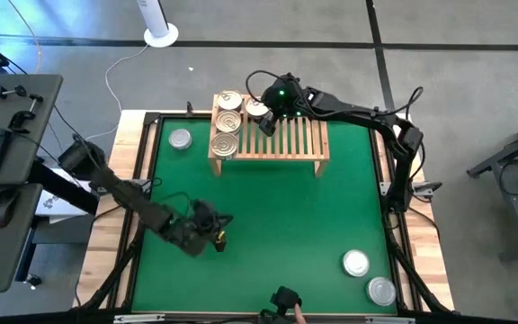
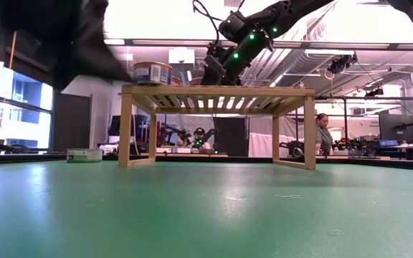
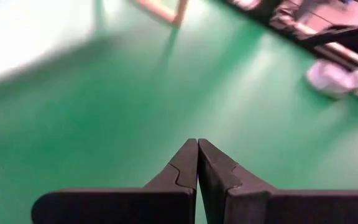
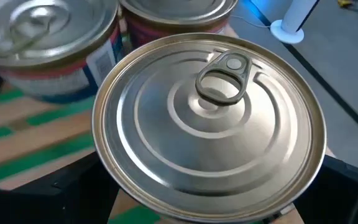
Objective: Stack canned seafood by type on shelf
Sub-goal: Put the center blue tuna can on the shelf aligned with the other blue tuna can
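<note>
Green mat [image 1: 268,216] covered the table, flat and matte. At far left a lone silver-topped tin [image 1: 180,139] lay on it, just beside the shelf [image 1: 295,142]. Left gripper [image 1: 224,236] hovered low over the mat's near left, fingers [image 3: 185,168] clenched together, holding nothing.

Shelf: pale wood, slatted top, short legs, at the mat's far side. Its left end carried three gold-tan ringed tins [image 1: 227,122] in a row, round and short, with a fourth tin [image 1: 256,109] just right of them at the back edge. Right gripper [image 1: 266,119] sat over that fourth tin, jaws spread wide on either side; whether they gripped it or only flanked it could not be told. Pull-ring top, concentric ridges [image 4: 211,118].

Two silver tins [image 1: 356,263] [image 1: 382,290] lay at the mat's near right, close together.
</note>
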Available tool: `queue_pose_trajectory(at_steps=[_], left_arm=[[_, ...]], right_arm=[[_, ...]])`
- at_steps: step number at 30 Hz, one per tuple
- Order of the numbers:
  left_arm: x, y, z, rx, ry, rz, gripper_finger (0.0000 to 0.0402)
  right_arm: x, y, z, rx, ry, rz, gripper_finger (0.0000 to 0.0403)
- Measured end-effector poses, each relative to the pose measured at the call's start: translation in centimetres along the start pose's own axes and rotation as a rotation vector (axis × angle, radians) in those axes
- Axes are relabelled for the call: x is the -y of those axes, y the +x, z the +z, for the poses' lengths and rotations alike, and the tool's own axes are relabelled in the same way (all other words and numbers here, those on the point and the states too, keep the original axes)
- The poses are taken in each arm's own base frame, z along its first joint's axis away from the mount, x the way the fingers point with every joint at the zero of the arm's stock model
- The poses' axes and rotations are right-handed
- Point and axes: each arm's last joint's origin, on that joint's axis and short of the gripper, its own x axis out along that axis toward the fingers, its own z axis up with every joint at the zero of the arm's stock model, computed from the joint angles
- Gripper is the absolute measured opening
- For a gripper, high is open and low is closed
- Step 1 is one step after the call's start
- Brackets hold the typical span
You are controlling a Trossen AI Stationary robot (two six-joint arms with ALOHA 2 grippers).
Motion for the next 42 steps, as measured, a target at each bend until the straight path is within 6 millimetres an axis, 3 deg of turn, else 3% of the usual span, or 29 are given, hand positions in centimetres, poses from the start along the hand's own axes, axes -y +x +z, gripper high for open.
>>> queue_pose_trajectory(at_steps=[3, 7, 12, 18, 24, 28, 34, 42], left_arm=[[0.4, 0.0, 5.0, 0.062, 0.082, -0.01, 0.0], [-1.4, -0.2, 11.9, 0.169, 0.184, 0.074, 0.0], [-7.1, 2.0, 19.3, 0.153, 0.261, 0.162, 0.0], [-13.9, 5.9, 24.7, 0.092, 0.268, 0.144, 0.0], [-17.2, 9.0, 28.4, 0.019, 0.272, 0.132, 0.0], [-19.0, 11.3, 29.6, -0.099, 0.269, 0.147, 0.0], [-20.5, 13.6, 30.0, -0.205, 0.25, 0.161, 0.0], [-21.6, 14.2, 29.6, -0.26, 0.254, 0.162, 0.0]], right_arm=[[-0.1, 0.0, -0.2, -0.025, -0.039, 0.005, 0.0388], [-0.1, 0.0, -0.2, -0.015, -0.064, 0.025, 0.0388], [-0.3, 0.0, 0.0, 0.004, -0.084, 0.056, 0.0388], [-0.3, 0.0, 0.7, 0.074, -0.089, 0.047, 0.0388], [-0.3, -0.1, 0.9, 0.092, -0.112, 0.043, 0.0388], [-0.1, 0.0, 0.8, 0.09, -0.11, 0.04, 0.0388], [0.1, 0.7, 0.2, 0.054, -0.106, 0.032, 0.0388], [0.3, 0.8, 0.0, 0.033, -0.126, -0.003, 0.0388]])
